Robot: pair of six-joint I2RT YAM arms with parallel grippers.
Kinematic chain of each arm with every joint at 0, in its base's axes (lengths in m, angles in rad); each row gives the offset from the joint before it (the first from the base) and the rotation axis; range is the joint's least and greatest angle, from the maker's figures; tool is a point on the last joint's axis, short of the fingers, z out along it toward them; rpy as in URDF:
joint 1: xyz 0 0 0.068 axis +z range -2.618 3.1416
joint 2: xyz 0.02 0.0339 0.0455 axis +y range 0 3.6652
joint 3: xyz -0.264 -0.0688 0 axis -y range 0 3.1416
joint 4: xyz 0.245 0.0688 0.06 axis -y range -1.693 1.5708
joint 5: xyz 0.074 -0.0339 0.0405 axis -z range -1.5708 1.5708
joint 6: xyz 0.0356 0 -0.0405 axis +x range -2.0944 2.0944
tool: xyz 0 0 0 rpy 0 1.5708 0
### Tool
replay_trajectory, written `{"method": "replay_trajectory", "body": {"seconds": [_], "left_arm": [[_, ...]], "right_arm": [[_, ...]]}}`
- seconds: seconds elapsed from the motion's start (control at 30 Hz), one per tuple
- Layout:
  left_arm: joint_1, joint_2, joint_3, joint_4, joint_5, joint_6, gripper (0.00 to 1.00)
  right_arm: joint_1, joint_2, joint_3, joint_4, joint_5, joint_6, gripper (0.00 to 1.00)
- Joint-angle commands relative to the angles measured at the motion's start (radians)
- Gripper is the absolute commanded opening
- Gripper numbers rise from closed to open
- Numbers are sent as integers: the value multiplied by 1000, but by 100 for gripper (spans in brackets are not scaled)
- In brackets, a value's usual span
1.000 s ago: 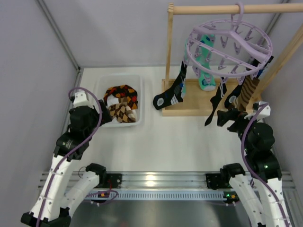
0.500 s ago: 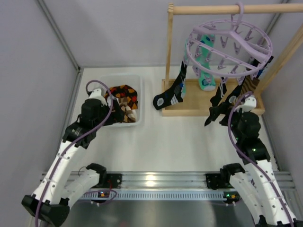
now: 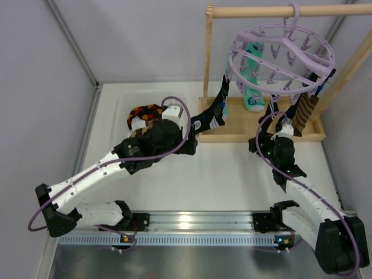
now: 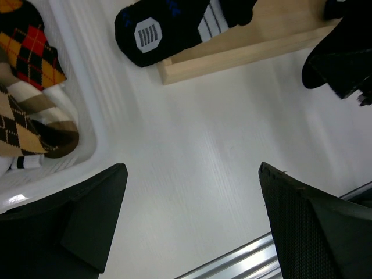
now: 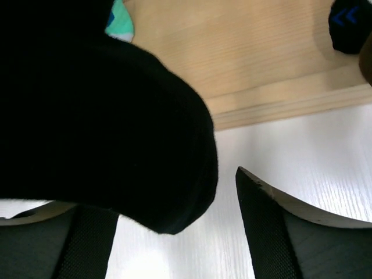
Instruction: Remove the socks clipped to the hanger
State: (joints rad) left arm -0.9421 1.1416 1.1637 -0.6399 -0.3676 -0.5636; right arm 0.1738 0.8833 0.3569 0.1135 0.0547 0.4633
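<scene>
The lavender hanger [image 3: 282, 55] hangs from a wooden rail. Clipped to it are a teal sock [image 3: 251, 81], a black sock with blue-white marks [image 3: 212, 113], a plain-looking black sock [image 3: 268, 119] and a brown striped sock [image 3: 305, 113]. My left gripper [image 3: 190, 140] is open and empty over the table, just short of the marked black sock's toe [image 4: 148, 32]. My right gripper [image 3: 260, 144] is open, and the toe of the hanging black sock [image 5: 99, 116] dangles between its fingers [image 5: 279, 232]. The left gripper [image 4: 192, 221] shows only bare table between its fingers.
A white bin [image 3: 123, 107] holding brown-orange argyle socks [image 4: 29, 87] stands at the back left. The wooden frame's base [image 4: 250, 40] lies under the hanger; its upright post [image 3: 207, 52] and slanted strut [image 3: 349, 64] flank the ring. Grey walls close both sides.
My left arm has swung from the bin to the right, toward the marked black sock. My right gripper has moved left and forward, under the hanging black sock.
</scene>
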Motion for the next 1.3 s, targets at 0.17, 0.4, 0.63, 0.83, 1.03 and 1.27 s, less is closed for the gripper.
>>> {"method": "replay_trajectory", "body": {"seconds": [0.17,0.4,0.63,0.83,1.03,1.27], "left_arm": [[-43,63,261,71,-96,-27,98],[-41,119,436,68,-54,77,99],[-43,210,646,66,-15,183,99],[-105,378,841,65,-74,283,99],[-257,585,1061,63,-238,432,99],[-273,774,1229,66,-168,427,99]], "right_arm": [[62,8,-64,377,-7,-123,48],[119,-33,-71,377,51,-160,8],[259,-171,-111,344,125,-170,0],[426,-279,-108,224,316,-147,0],[595,-285,-84,229,455,-160,0],[805,-184,-24,264,605,-224,0]]}}
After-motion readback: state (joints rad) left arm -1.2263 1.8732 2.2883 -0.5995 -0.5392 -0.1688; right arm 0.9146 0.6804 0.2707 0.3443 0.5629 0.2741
